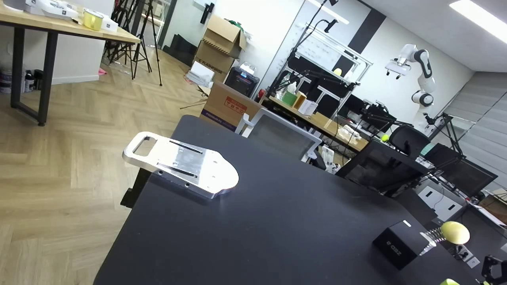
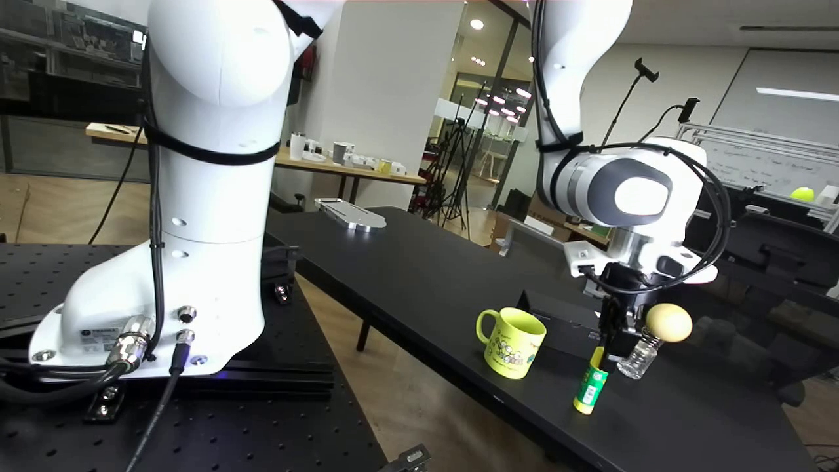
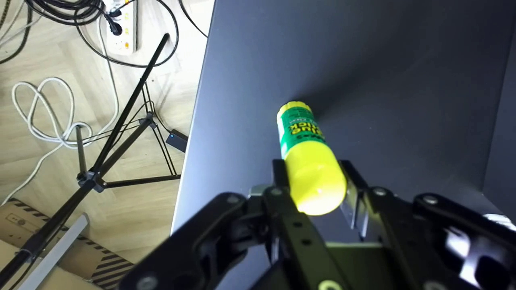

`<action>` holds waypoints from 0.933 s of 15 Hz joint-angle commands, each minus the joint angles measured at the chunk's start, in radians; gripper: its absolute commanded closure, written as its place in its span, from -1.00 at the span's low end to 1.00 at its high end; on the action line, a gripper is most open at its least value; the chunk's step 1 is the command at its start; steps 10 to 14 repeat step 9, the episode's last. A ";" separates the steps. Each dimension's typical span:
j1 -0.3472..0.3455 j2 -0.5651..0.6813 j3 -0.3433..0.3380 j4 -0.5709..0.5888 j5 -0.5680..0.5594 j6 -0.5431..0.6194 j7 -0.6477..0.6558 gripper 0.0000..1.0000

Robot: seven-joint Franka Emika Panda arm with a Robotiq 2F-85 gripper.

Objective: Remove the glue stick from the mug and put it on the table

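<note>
The glue stick (image 2: 592, 387), with a green label and yellow ends, is outside the mug and slightly tilted over the black table (image 2: 419, 269). My gripper (image 2: 608, 359) is shut on its upper yellow end. In the wrist view the gripper (image 3: 313, 171) has a finger on each side of the yellow cap, and the glue stick (image 3: 300, 125) points down to the table top (image 3: 395, 92). Its shadow starts at its lower end; I cannot tell whether it touches or hovers just above. The yellow-green mug (image 2: 514, 344) stands upright to the left of the gripper in that exterior view.
A black box (image 1: 400, 243) stands behind the mug. A yellow ball on a clear holder rises beside it; the ball (image 2: 668, 322) is close by the gripper. A white slicer-like board with a handle lies at the table's far end. The table edge (image 3: 193, 125) runs near the glue stick.
</note>
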 commanded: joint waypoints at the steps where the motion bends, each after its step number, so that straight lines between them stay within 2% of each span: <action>1: 0.006 0.010 -0.011 0.035 0.027 -0.020 0.010 -0.21; 7: 0.044 -0.141 -0.049 -0.048 -0.017 -0.052 0.024 -0.98; 8: 0.016 -0.058 -0.022 0.007 0.012 -0.022 -0.004 -0.99; 9: 0.017 -0.075 -0.024 0.003 0.011 -0.028 -0.006 -0.75; 14: 0.017 -0.075 -0.024 0.003 0.011 -0.028 -0.006 -0.75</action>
